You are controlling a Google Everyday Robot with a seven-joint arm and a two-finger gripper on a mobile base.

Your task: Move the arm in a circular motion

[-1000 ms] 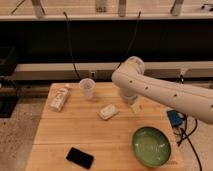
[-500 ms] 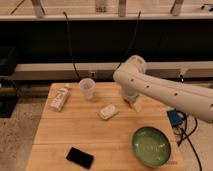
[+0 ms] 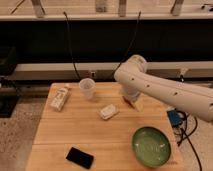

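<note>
The arm [image 3: 165,92], glossy white with small dark dots, reaches in from the right edge and crosses above the wooden table [image 3: 60,135]. Its bulbous joint [image 3: 131,70] hangs over the table's far right part. From that joint a short segment drops to the gripper [image 3: 131,101], which sits well above the tabletop just right of a small white packet [image 3: 108,111]. The arm's own body mostly hides the gripper.
A white cup [image 3: 87,89] stands at the table's back, and a white bottle [image 3: 60,97] lies at the back left. A green bowl [image 3: 151,146] sits front right, a black phone [image 3: 80,157] front left. Black cables hang behind; a blue object [image 3: 175,119] sits off the right edge.
The arm's joint has drifted slightly to the right over the last second. The things on the table have not moved.
</note>
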